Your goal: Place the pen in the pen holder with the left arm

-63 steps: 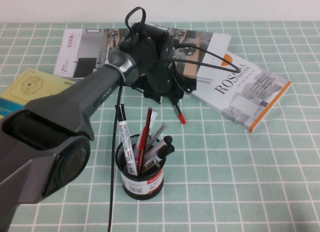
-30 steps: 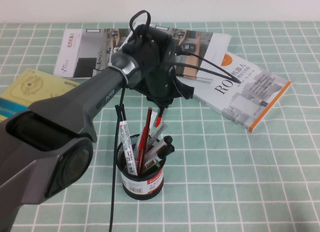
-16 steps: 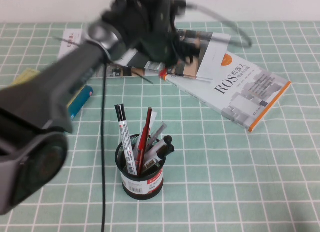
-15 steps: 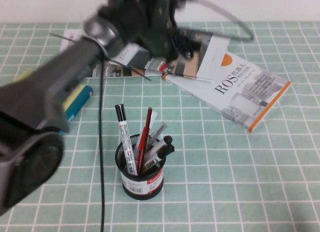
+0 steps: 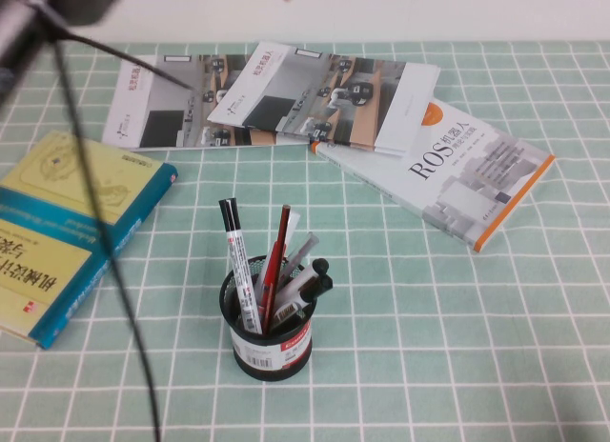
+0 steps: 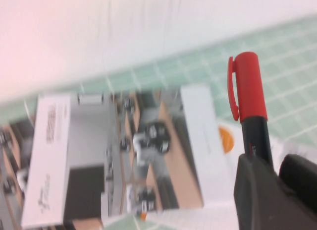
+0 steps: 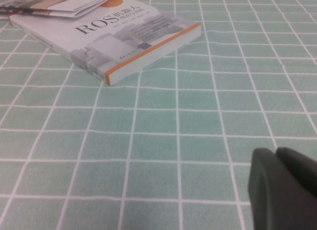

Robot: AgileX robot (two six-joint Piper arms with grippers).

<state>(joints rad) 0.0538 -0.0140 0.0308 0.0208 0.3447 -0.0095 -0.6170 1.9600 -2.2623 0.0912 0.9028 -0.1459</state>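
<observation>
We note the right gripper (image 7: pixel 285 183) low over bare table with its fingers together, and the pen holder (image 5: pixel 271 330) near us, already crowded. The left gripper (image 6: pixel 275 190), raised far above the books, clamps the pen (image 6: pixel 248 103) by its black barrel below the red cap; we judge it light, rigid, slippery, needing a near-vertical drop into the remaining gap

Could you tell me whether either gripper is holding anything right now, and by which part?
The left gripper, raised high over the table's far edge, grips the pen by its black barrel, red cap clear. The right gripper sits low over the tablecloth, holding nothing.
</observation>
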